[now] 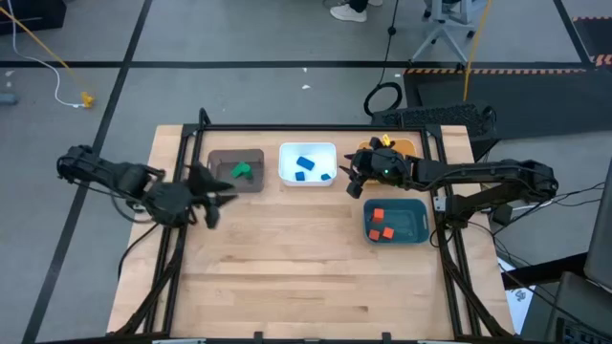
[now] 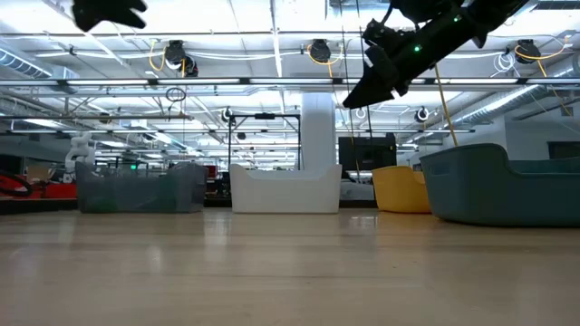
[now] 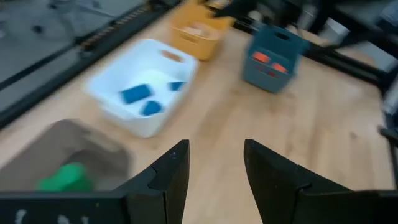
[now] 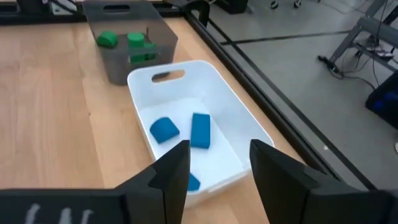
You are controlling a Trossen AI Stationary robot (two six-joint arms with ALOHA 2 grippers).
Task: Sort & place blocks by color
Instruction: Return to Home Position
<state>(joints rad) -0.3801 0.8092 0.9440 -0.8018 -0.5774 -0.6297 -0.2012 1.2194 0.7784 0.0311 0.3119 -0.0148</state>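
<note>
Green blocks (image 1: 244, 171) lie in the brown bin (image 1: 223, 158); blue blocks (image 1: 306, 167) lie in the white bin (image 1: 289, 153); red-orange blocks (image 1: 381, 222) lie in the teal bin (image 1: 413, 222). Yellow blocks (image 3: 194, 28) show in the orange bin (image 3: 193, 41). My left gripper (image 1: 216, 201) hangs open over the table just in front of the brown bin, empty. My right gripper (image 1: 352, 178) is open and empty, raised between the white bin and the orange bin (image 1: 406, 146). Its wrist view looks down on the blue blocks (image 4: 183, 132) and the green blocks (image 4: 127, 42).
Four bins stand along the table's far half: brown, white, orange in a row, teal nearer on the right. A dark metal frame (image 1: 440, 205) runs along the table's sides. The near half of the wooden table (image 1: 306, 277) carries nothing.
</note>
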